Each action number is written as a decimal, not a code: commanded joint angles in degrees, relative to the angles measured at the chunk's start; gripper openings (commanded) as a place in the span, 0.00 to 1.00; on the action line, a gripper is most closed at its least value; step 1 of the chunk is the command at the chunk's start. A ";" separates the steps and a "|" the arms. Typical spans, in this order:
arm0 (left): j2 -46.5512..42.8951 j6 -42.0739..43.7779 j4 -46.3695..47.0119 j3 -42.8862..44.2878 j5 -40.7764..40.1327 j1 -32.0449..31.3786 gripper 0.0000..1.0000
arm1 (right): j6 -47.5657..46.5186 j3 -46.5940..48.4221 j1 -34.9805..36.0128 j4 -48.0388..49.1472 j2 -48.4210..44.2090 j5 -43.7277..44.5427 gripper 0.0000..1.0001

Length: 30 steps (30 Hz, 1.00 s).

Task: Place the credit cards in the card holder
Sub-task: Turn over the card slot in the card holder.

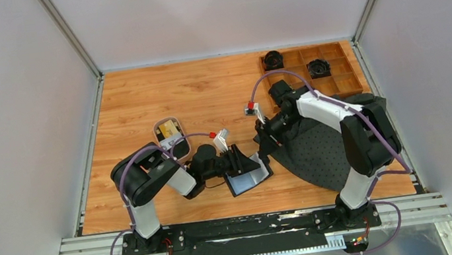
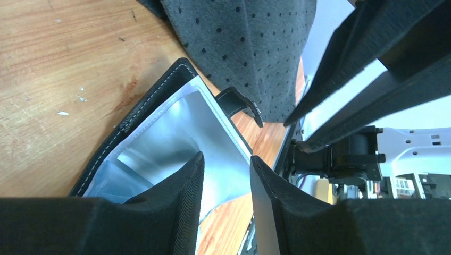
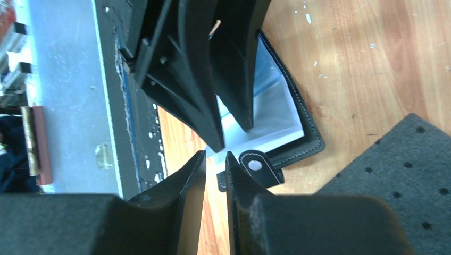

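The black card holder (image 1: 250, 179) lies open near the table's front edge, its silvery inner slots (image 2: 175, 122) facing up and its snap tab (image 3: 260, 167) sticking out on the side nearest the dark mat. My left gripper (image 1: 244, 158) reaches sideways over the slots. Its jaws stand apart (image 2: 227, 156), and only slot and table show between them. My right gripper (image 1: 264, 143) hovers just beside the tab, its jaws a narrow gap apart (image 3: 215, 154) with nothing in it. The credit cards (image 1: 169, 129), a gold one on top, lie in the oval tray (image 1: 156, 132) behind the left arm.
A dark dotted mat (image 1: 320, 154) lies right of the holder, under the right arm. At the back right stands a wooden compartment box (image 1: 336, 75) with two black round items. The table's front rail runs just beyond the holder.
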 commanded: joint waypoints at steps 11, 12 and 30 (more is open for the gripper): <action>-0.47 5.53 -10.58 2.83 -3.47 -0.43 0.23 | 9.17 0.26 -0.42 3.89 7.07 -4.38 0.00; -0.52 5.61 -10.59 2.74 -3.24 -0.44 0.23 | 11.52 -0.05 -0.39 5.72 7.62 -2.43 0.00; -14.23 11.12 -20.13 -0.34 -6.17 -0.53 0.32 | 15.27 -0.03 5.06 8.74 13.80 21.81 0.00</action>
